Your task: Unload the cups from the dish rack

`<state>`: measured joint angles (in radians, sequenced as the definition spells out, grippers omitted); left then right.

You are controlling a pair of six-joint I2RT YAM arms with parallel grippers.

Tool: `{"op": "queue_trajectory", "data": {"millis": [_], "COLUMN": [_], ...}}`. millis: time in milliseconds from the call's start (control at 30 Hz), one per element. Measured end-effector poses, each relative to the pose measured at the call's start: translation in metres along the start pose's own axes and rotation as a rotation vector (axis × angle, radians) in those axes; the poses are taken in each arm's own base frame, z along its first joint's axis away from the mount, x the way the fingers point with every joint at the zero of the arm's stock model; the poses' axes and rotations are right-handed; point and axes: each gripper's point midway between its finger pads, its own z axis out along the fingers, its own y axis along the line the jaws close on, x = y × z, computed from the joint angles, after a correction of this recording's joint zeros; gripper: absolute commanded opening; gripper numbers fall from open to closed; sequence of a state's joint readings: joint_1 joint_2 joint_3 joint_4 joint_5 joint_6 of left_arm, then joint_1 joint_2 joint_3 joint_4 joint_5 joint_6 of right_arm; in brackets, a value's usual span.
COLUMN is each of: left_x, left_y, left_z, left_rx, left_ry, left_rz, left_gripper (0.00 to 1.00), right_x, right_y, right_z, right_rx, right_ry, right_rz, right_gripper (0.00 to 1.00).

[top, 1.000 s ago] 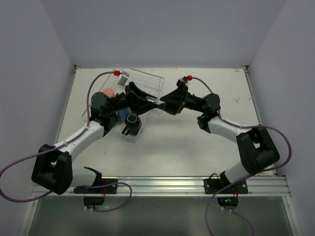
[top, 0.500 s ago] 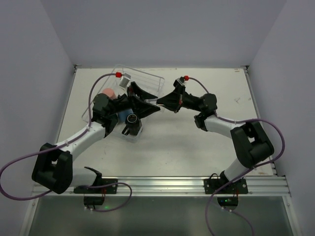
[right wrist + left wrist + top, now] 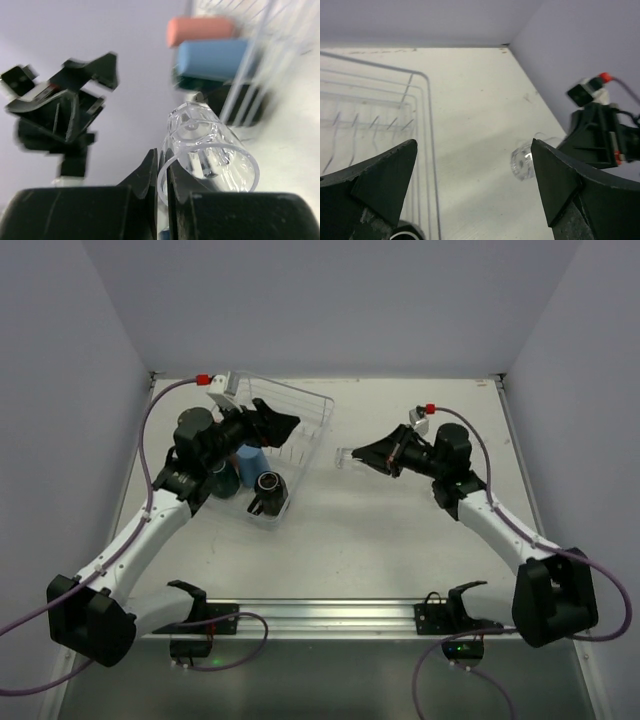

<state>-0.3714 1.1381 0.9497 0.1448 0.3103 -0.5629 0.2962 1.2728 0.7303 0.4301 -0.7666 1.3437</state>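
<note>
Clear glass now in right tool (left tool agape)

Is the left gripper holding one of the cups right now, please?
No, the left gripper stands wide open in its wrist view, with nothing between its jaws.

White table lay pale with faint marks, grey walls closed three sides, metal rail ran along the near edge.

Overhead camera above and behind; close wrist cameras face to face, clear glass common to all three.
</note>
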Motion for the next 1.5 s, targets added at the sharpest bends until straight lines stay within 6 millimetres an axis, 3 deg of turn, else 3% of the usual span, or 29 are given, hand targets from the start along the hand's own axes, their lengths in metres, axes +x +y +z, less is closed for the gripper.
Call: {"op": "queue_trajectory", "data": {"millis": [133, 233, 467, 633, 1067, 1500], "left_x": [0.017, 0.035, 0.060, 0.065, 0.066, 0.074], "left_y": [0.033, 0.049, 0.065, 0.067, 0.068, 0.075], "left_z": [-0.002, 0.000, 0.005, 0.006, 0.005, 0.005], "left_rx": [-0.158, -0.219, -0.251, -0.254, -0.257, -0.277], "left_ry": [0.054, 0.112, 0.187, 0.198, 0.206, 0.233], "left_rz": [0.004, -0.008, -0.028, -0.031, -0.017, -0.013], "left_gripper": [1.00, 1.00, 1.00, 1.00, 1.00, 1.00], "right_x": [-0.032, -0.059, -0.091, -0.103, -0.114, -0.120], "right_y": [-0.018, -0.040, -0.094, -0.115, -0.153, -0.167], "right_z": [-0.020, -0.049, -0.127, -0.153, -0.169, -0.162], "right_rx": [0.265, 0.513, 0.999, 1.210, 1.375, 1.373], "right_ry": [-0.206, -0.354, -0.486, -0.471, -0.366, -0.329], "right_rz": [-0.166, -0.261, -0.357, -0.393, -0.378, -0.375], "right_gripper": [0.00, 0.00, 0.00, 0.00, 0.00, 0.00]}}
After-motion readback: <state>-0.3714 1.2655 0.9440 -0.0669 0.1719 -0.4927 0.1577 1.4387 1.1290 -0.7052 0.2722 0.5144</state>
